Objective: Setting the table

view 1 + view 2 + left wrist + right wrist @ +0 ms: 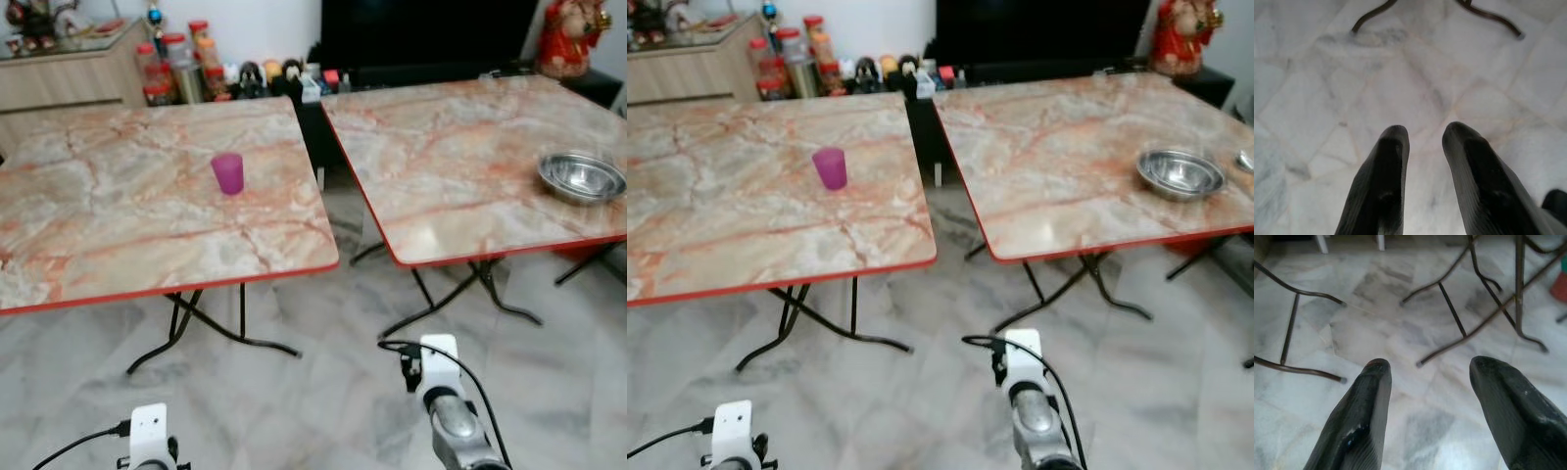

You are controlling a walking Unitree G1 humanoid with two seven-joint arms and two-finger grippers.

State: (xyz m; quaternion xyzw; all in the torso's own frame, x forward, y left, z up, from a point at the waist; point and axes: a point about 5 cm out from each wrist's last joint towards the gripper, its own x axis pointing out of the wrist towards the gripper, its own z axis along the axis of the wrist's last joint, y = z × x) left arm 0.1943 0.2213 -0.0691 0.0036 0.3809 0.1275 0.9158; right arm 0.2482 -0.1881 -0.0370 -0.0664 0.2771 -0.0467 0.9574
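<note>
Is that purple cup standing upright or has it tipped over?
Upright. The cup stands on its base on the left table, mouth facing up. Whether anything is inside, I cannot tell.

Head pair high, facing down over both tables [147, 206] — wrist cameras low, perhaps near the floor [1415, 88].

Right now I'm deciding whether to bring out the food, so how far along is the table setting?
Barely started. Laid out: a purple cup on the left table and stacked steel bowls on the right table. In hand: nothing; the left tool and right tool are open over the floor. The rest is left.
</note>
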